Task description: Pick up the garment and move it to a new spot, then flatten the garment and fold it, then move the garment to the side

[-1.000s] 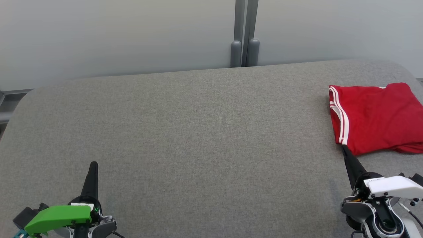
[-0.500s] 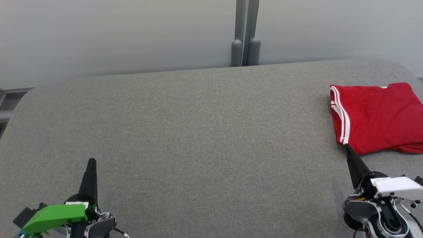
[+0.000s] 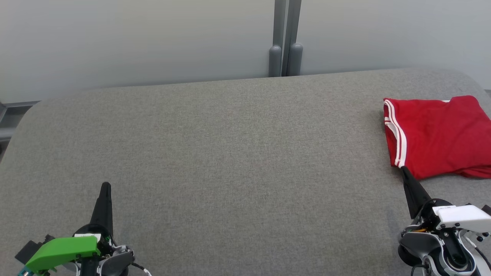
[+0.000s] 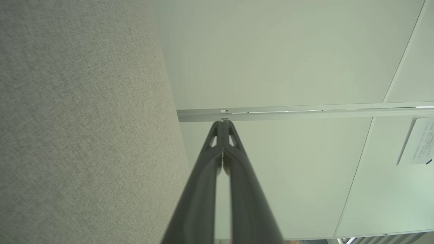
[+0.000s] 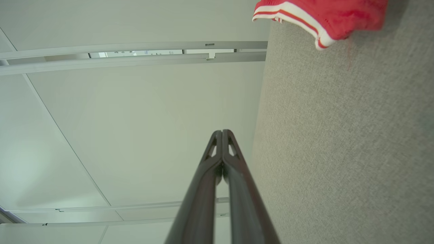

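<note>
- Garment [image 3: 437,136], red with white stripes along one edge, lies folded into a rough rectangle at the far right of the grey padded table [image 3: 238,153]. Part of it runs past the right edge of the head view.
- Its striped edge faces the middle of the table, and its near edge looks a little rumpled.
- The right gripper [image 3: 402,171] sits low on the right, its two dark fingers pressed together into a single point with nothing between them.
- From the head view that point lines up with the garment's near striped corner. The right wrist view shows bare table ahead of the tips and the striped corner further on, apart from them.
- The left gripper [image 3: 105,187] is at the lower left over bare table, well apart from the garment. Its fingers are also closed tight on nothing, as the left wrist view confirms.
- Behind the table stand pale wall panels [image 3: 134,38] with a grey post [image 3: 284,38] between them.
</note>
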{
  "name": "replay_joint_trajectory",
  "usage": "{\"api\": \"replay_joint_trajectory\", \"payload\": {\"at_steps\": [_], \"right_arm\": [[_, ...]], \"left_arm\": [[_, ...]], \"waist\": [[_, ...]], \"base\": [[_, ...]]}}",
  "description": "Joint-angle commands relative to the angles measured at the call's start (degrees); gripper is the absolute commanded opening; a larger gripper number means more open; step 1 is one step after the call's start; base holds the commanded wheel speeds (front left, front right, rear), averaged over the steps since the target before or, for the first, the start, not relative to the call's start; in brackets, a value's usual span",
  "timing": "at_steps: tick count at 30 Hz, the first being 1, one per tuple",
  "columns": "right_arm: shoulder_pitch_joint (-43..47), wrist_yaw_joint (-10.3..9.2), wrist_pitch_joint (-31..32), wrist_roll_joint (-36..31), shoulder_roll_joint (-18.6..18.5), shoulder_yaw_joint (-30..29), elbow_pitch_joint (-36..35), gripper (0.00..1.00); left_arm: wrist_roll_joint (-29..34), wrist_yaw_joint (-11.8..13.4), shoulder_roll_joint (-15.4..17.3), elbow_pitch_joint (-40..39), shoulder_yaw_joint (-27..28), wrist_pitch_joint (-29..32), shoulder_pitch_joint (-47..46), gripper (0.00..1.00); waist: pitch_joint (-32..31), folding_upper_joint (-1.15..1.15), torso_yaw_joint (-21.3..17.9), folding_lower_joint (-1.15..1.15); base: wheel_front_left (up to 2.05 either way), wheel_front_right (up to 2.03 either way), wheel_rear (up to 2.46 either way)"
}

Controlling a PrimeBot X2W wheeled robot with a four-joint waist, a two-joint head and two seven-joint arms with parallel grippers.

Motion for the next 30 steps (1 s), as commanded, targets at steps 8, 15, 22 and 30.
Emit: {"api": "replay_joint_trajectory", "payload": {"at_steps": [8, 15, 22, 30], "right_arm": [[-0.6, 0.02, 0.2, 0.3, -0.2, -0.2, 0.1, 0.00], [-0.6, 0.02, 0.2, 0.2, -0.2, -0.2, 0.1, 0.00], [-0.6, 0.02, 0.2, 0.2, -0.2, -0.2, 0.1, 0.00], [-0.6, 0.02, 0.2, 0.2, -0.1, -0.2, 0.1, 0.00]], "left_arm": [[-0.1, -0.1, 0.0, 0.0, 0.2, 0.1, -0.7, 0.00], [-0.1, -0.1, -0.1, -0.1, 0.2, 0.1, -0.7, 0.00], [0.0, -0.1, -0.1, -0.1, 0.2, 0.1, -0.7, 0.00], [0.0, -0.1, -0.1, -0.1, 0.3, 0.2, -0.7, 0.00]], "waist": [[0.0, 0.00, 0.0, 0.00], [0.0, 0.00, 0.0, 0.00], [0.0, 0.00, 0.0, 0.00], [0.0, 0.00, 0.0, 0.00]], "base": [[0.00, 0.00, 0.00], [0.00, 0.00, 0.00], [0.00, 0.00, 0.00], [0.00, 0.00, 0.00]]}}
